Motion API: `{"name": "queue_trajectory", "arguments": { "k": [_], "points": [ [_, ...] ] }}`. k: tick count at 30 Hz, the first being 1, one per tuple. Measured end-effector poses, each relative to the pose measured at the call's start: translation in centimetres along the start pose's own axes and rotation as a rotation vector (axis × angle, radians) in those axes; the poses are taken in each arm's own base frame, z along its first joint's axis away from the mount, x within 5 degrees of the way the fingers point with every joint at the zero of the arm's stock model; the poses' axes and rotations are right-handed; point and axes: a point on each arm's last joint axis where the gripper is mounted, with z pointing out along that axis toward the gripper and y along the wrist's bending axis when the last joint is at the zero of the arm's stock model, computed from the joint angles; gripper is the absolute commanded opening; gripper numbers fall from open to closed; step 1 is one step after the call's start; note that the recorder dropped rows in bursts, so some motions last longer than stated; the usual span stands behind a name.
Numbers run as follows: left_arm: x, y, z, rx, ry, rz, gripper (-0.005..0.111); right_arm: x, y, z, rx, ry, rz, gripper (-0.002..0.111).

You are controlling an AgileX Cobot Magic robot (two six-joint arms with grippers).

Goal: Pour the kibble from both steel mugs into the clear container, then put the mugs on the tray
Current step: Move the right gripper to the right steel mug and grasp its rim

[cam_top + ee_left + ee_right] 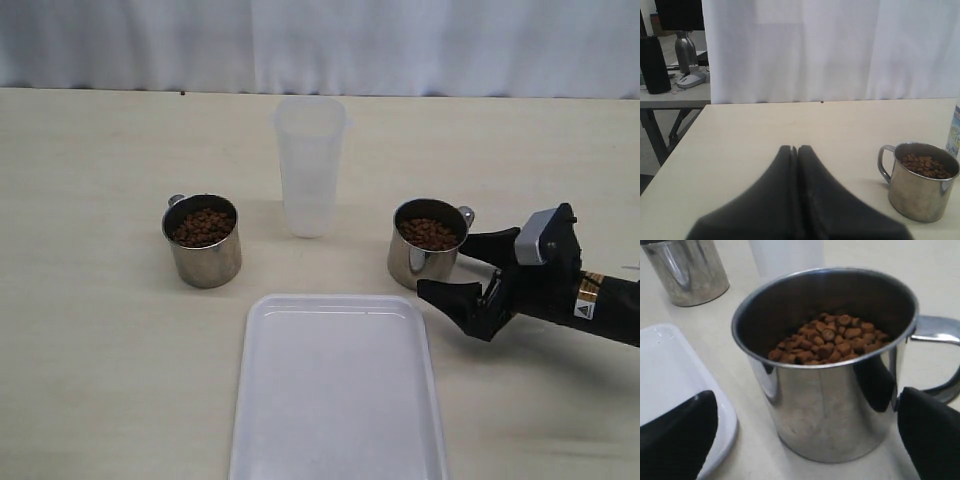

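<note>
Pale table (100,380), contents from left to right. Left gripper (794,149): seen only in its own wrist view, dark fingers pressed flat together, clenched on nothing, held above the tabletop. Left steel mug (203,240): upright on the table, loop handle at its far left side, filled near the rim with kibble (203,226). Clear container (310,165): upright, set farther back between the two mugs and apart from both; contents cannot be made out. Tray (340,302): white, flat on the table nearest the camera, in front of the container, its far right corner near the right mug. Right steel mug (425,250): upright, handle turned to the far right, holding brown pellets. Right gripper (442,266): released, jaws spread wide, one finger on each side of the right steel mug near the handle; contact with the steel cannot be told.
</note>
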Motion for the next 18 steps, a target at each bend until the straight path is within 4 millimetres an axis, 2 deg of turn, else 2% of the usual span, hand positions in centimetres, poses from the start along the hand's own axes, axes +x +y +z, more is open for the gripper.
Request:
{"name": "queue_trajectory", "arguments": {
  "k": [4, 12, 18],
  "points": [
    [0.0, 0.0, 0.0, 0.000, 0.000, 0.000, 0.000, 0.8, -1.1, 0.9, 0.004, -0.007, -0.014, 0.082],
    [0.0, 0.0, 0.0, 0.000, 0.000, 0.000, 0.000, 0.4, -2.5, 1.7, -0.001, -0.032, -0.069, 0.082],
    [0.0, 0.0, 0.0, 0.000, 0.000, 0.000, 0.000, -0.4, -1.6, 3.3, -0.040, -0.043, -0.123, 0.082]
  ]
}}
